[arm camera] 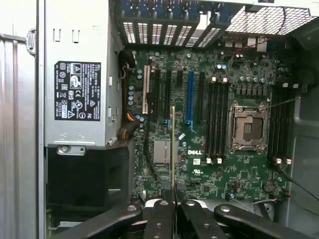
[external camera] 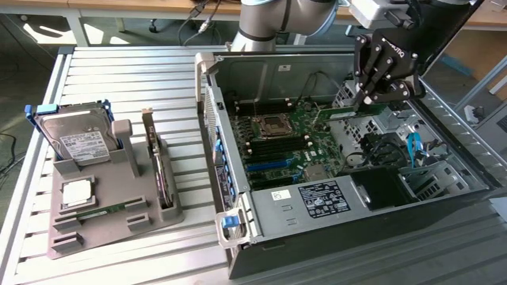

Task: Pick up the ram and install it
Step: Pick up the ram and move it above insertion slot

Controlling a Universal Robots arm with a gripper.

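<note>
My gripper (external camera: 366,102) hangs over the open computer case (external camera: 208,89), above the motherboard (external camera: 305,145). It is shut on the ram (external camera: 339,112), a thin green stick that juts from the fingers toward the exterior view's left. The wrist view has the ram (arm camera: 173,147) edge-on, as a narrow line running out from my gripper (arm camera: 173,206) over the middle of the board. The black memory slots (arm camera: 217,122) lie beside the processor socket (arm camera: 247,128), apart from the stick. The held stick touches nothing on the board.
A grey holder (external camera: 158,221) at the exterior view's left carries a hard drive (external camera: 79,141), an upright expansion card (external camera: 158,163), a silver processor chip (external camera: 77,191) and another green stick (external camera: 103,211). In the case sit the power supply (external camera: 321,199) and blue cables (external camera: 412,148).
</note>
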